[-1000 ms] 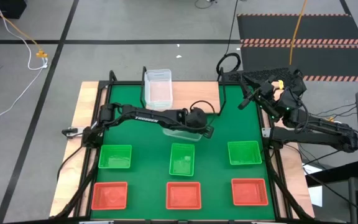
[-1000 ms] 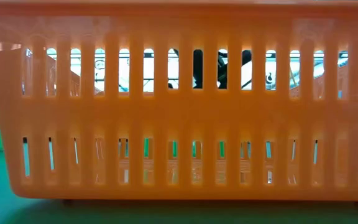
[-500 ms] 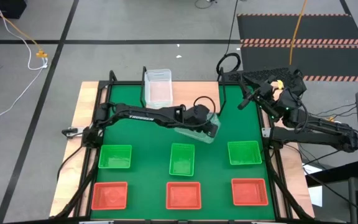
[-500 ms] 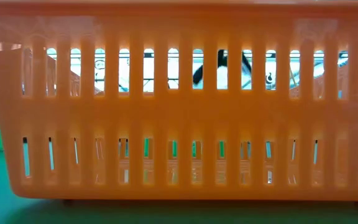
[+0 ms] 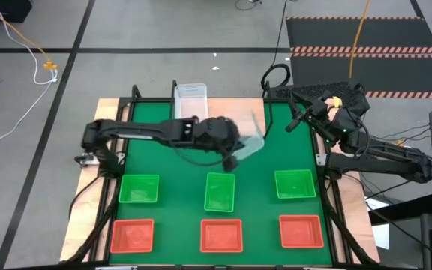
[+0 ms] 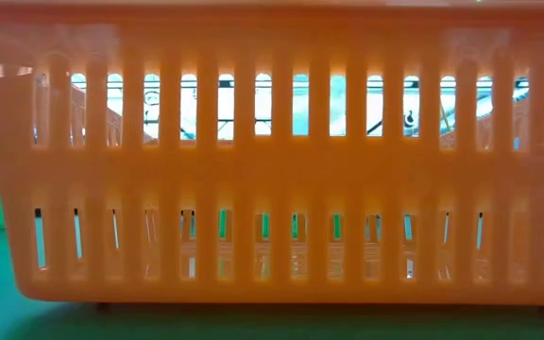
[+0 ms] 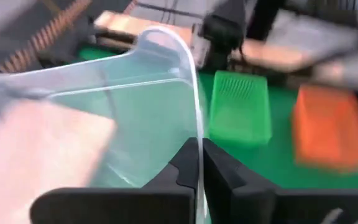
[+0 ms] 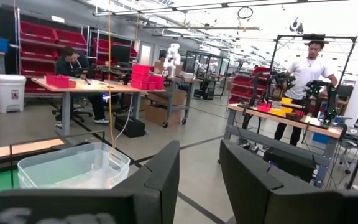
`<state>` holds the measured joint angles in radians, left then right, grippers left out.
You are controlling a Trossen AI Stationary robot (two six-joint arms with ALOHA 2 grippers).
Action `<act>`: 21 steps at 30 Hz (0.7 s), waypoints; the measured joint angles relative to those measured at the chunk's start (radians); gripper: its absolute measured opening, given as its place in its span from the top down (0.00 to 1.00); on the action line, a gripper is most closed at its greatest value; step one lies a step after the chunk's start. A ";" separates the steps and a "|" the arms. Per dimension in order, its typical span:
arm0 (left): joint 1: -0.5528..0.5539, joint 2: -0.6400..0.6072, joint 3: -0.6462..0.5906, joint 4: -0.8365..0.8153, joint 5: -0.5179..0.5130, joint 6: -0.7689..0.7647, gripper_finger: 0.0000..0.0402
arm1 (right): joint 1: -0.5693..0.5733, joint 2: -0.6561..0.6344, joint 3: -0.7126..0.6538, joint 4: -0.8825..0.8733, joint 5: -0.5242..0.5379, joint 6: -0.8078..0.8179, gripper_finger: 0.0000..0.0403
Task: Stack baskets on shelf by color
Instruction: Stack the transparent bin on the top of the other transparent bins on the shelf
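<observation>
**Clear basket aloft in left gripper**

Materials. The baskets are thin moulded plastic, rectangular, shallow, with rolled rims. Three green ones are sitting in a row on the green mat [image 5: 276, 142]: left green [image 5: 139, 188], middle green [image 5: 220, 192], right green [image 5: 295, 184]. Three red-orange ones are sitting in the row nearest the front edge: left red [image 5: 132, 235], middle red [image 5: 221, 235], right red [image 5: 301, 230]. In the low view the middle red [image 6: 272, 161] wall is filling the picture, showing two rows of vertical slots in smooth, glossy plastic. The shelf [image 5: 188, 112] is showing light-brown wood at the back of the table, partly under a stack of clear baskets [image 5: 190, 101], translucent with rounded corners.

Left gripper [image 5: 235, 154]. It is hanging over the mat's middle, just behind the middle green, carrying a clear basket [image 5: 252, 142] that is tilting, blurred in the high view. In the left wrist view the two dark fingers are pressing together on the thin rim wall of the clear basket [image 7: 129, 99], pinching it between their tips at the left gripper [image 7: 197, 163]; the basket is clear of the mat.

Right gripper [image 5: 300, 120]. It is waiting over the table's back right corner, well apart from the baskets. In its wrist view the right gripper [image 8: 199, 165] is holding its fingers spread with a plain gap, gripping nothing; the stack [image 8: 73, 167] is showing beyond them.
</observation>
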<state>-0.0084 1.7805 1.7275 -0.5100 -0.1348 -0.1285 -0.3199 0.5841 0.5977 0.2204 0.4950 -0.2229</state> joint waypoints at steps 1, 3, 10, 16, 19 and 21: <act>-0.001 -0.019 0.000 -0.022 -0.004 0.098 0.96 | 0.000 0.001 0.001 0.000 0.000 0.000 0.72; -0.001 -0.063 0.000 -0.116 -0.041 0.283 0.96 | -0.001 0.008 0.001 0.001 0.000 -0.001 0.72; 0.068 -0.153 0.001 -0.271 -0.264 0.569 0.96 | -0.001 0.037 0.001 0.032 -0.001 -0.001 0.72; 0.200 -0.156 0.000 -0.365 -0.270 0.593 0.98 | -0.001 0.071 0.001 0.056 -0.002 -0.006 0.72; 0.262 -0.143 0.000 -0.399 -0.270 0.622 0.97 | -0.001 0.080 0.001 0.062 -0.002 -0.018 0.72; 0.297 -0.140 -0.001 -0.439 -0.262 0.643 0.97 | -0.001 0.082 0.001 0.060 -0.002 -0.030 0.72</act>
<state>0.2890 1.6409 1.7264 -0.9487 -0.3963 0.5145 -0.3210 0.6659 0.5983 0.2806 0.4934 -0.2532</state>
